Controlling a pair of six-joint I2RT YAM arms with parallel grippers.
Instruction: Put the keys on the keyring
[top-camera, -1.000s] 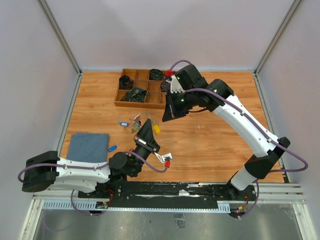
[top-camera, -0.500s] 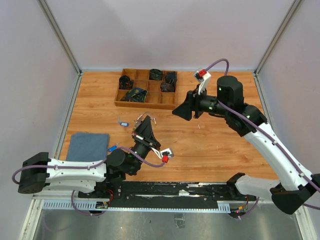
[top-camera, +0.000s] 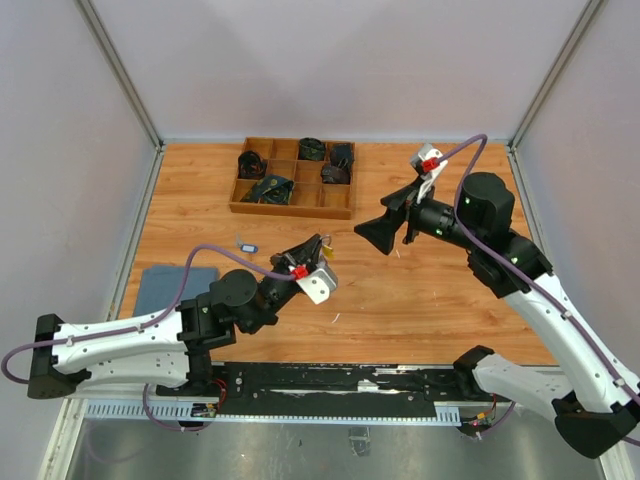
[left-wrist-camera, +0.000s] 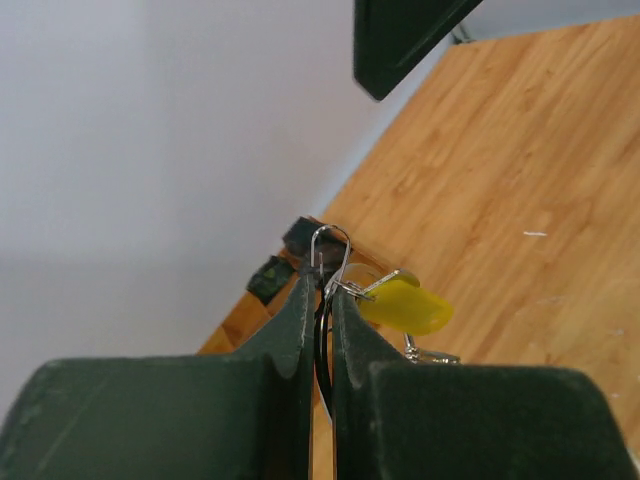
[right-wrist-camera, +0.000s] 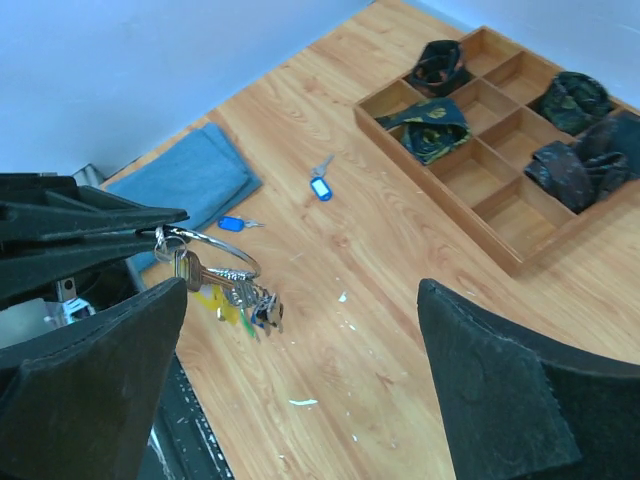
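Two sets of fingers are up off the counter (top-camera: 440, 290) on my feeds. My left fingers (left-wrist-camera: 285, 340) are pinched tight on the keyring (left-wrist-camera: 331, 243). Its wire loop sticks out past the tips, and the whole thing is held in the air above the boards. A yellow tag (left-wrist-camera: 405, 306) hangs on it just beyond the tips. In the right wrist view I see the keys (right-wrist-camera: 245, 295) dangling in a bunch from the ring's low side. My right fingers (right-wrist-camera: 95, 400) are spread wide with nothing between them, away from the ring. On the counter lie a blue cloth (right-wrist-camera: 185, 175), a blue tag (right-wrist-camera: 321, 189), and another small blue piece (right-wrist-camera: 231, 223) just beside the cloth. The tray (right-wrist-camera: 440, 195) sits at the far side, with dark bundles in several compartments.
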